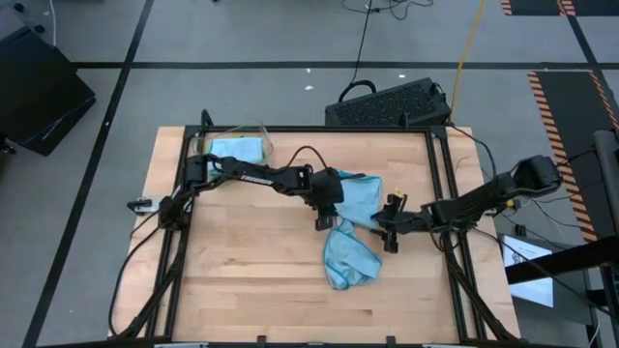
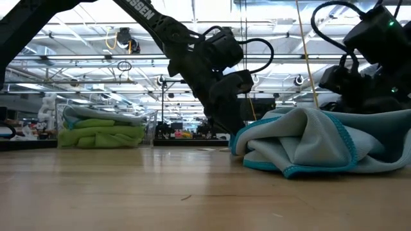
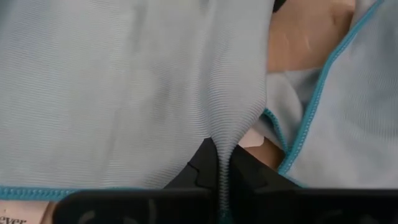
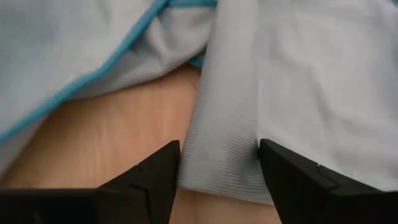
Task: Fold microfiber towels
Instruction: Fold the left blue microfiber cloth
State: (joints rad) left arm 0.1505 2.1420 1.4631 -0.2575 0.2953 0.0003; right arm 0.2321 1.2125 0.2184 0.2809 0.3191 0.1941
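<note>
One light blue towel [image 1: 353, 232] with a teal hem lies crumpled in a heap on the wooden table [image 1: 251, 280]; in the low view [image 2: 308, 144] its folds rest on the tabletop. My left gripper [image 1: 323, 220] is at the towel's left edge and shut on it. My right gripper [image 1: 386, 232] is at the towel's right side, open, with a ridge of cloth [image 4: 217, 143] between its fingers. Other blue and lime green towels [image 2: 99, 131] lie in the clear bin. My left gripper pinches a raised fold of the blue towel [image 3: 225, 149] between its two shut fingers, at the heap's left side. The cloth fans out from the pinch, and the rest of the towel lies on the table. Whether my right gripper touches the cloth ridge between its fingers, I cannot tell.
A clear plastic bin [image 1: 253, 130] with towels stands at the table's far left corner. A black metal frame [image 1: 440, 193] runs along the table's sides. Bare wood lies toward the near edge [image 1: 290, 309].
</note>
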